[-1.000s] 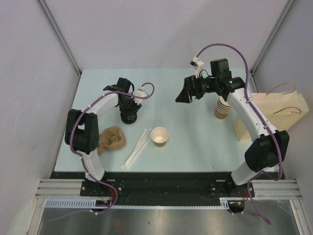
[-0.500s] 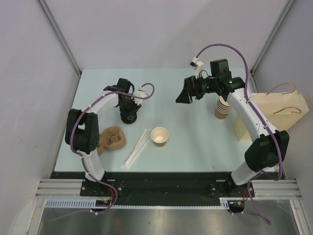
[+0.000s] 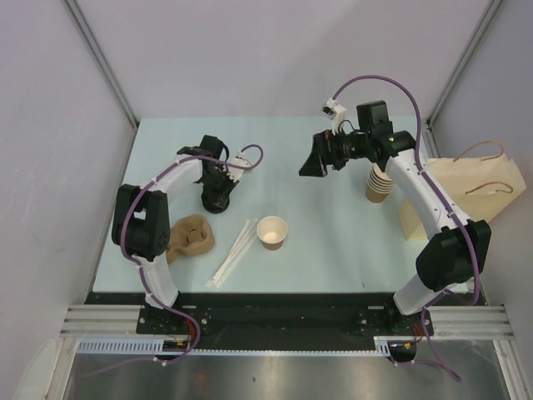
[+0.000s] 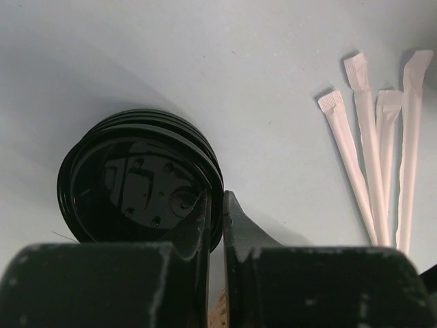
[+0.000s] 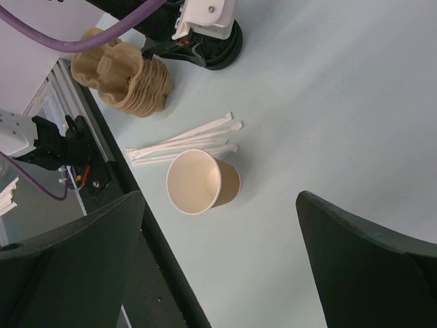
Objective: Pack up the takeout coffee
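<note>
No cup with a lid on it shows in any view. A lidless brown kraft paper cup (image 3: 272,232) stands upright at the table's middle front; it also shows in the right wrist view (image 5: 201,181). A stack of black plastic lids (image 4: 136,178) sits on the table at the left. My left gripper (image 3: 218,198) is down on the stack, its jaws (image 4: 217,201) pinched on the near rim of the top lid. My right gripper (image 3: 312,162) hangs open and empty above the table's middle back, well above the cup (image 5: 220,225).
Several paper-wrapped straws (image 3: 235,250) lie left of the cup. A brown pulp cup carrier (image 3: 190,237) sits at the front left. A stack of lidless tan cups (image 3: 380,183) stands at the right, beside a kraft paper bag (image 3: 466,187) at the table's right edge.
</note>
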Available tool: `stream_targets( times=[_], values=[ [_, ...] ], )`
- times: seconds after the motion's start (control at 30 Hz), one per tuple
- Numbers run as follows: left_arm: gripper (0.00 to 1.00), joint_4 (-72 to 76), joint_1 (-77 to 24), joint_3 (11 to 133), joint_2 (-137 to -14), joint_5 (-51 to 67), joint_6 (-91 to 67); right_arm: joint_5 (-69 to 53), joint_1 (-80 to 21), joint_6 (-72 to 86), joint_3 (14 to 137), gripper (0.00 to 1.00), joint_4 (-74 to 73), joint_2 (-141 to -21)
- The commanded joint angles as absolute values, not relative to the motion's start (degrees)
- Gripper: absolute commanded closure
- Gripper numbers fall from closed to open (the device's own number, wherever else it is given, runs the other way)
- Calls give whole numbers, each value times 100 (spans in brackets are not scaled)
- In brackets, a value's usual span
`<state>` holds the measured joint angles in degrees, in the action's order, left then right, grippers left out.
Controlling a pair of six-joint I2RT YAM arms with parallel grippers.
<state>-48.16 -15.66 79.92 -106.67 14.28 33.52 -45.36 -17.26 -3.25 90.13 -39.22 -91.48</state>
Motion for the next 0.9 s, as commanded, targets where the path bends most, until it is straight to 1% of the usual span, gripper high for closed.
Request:
stream_targets(
  times=[0.0, 0.17, 0.3, 0.43, 0.47, 0.5, 0.57, 0.6, 0.63, 0.77, 0.8, 0.83, 0.87],
  values=[
    [97, -5080, -1617, 8218, -10248, 1529, 3428, -4623, -1723, -396, 9255, 0, -3911, -9158],
    [100, -5019, -1617, 8174, -9985, 1372, 3454, -4649, -1731, -387, 9281, 0, -3929, -9167],
    [100, -4826, -1617, 8069, -9870, 1222, 3524, -4641, -1731, -387, 9281, 0, -3920, -9167],
    [100, -4878, -1617, 8094, -9695, 1475, 3568, -4641, -1749, -422, 9290, 0, -3937, -9167],
    [100, -4939, -1617, 8138, -9625, 1659, 3577, -4623, -1749, -465, 9299, 0, -3964, -9167],
    [99, -5113, -1617, 8200, -9424, 2218, 3586, -4614, -1766, -492, 9316, 0, -3973, -9158],
    [99, -5220, -1617, 8341, -9168, 2783, 3534, -4571, -1793, -580, 9369, 0, -4095, -9158],
    [99, -5229, -1617, 8367, -8976, 3369, 3481, -4579, -1793, -667, 9474, 0, -4148, -9176],
    [98, -5212, -1617, 8411, -8652, 3627, 3367, -4614, -1784, -746, 9527, 0, -4209, -9176],
    [97, -5238, -1617, 8604, -8025, 5042, 2849, -4676, -1775, -1124, 9922, 0, -4710, -9159],
    [97, -5221, -1617, 8622, -7937, 5680, 2682, -4615, -1775, -1203, 9992, 0, -4746, -9123],
    [97, -5116, -1608, 8570, -7684, 5947, 2489, -4588, -1784, -1213, 10028, 0, -4816, -9088],
    [98, -4637, -1617, 8474, -7551, 6150, 2244, -4579, -1775, -1213, 10063, 0, -4869, -9044]
  ],
)
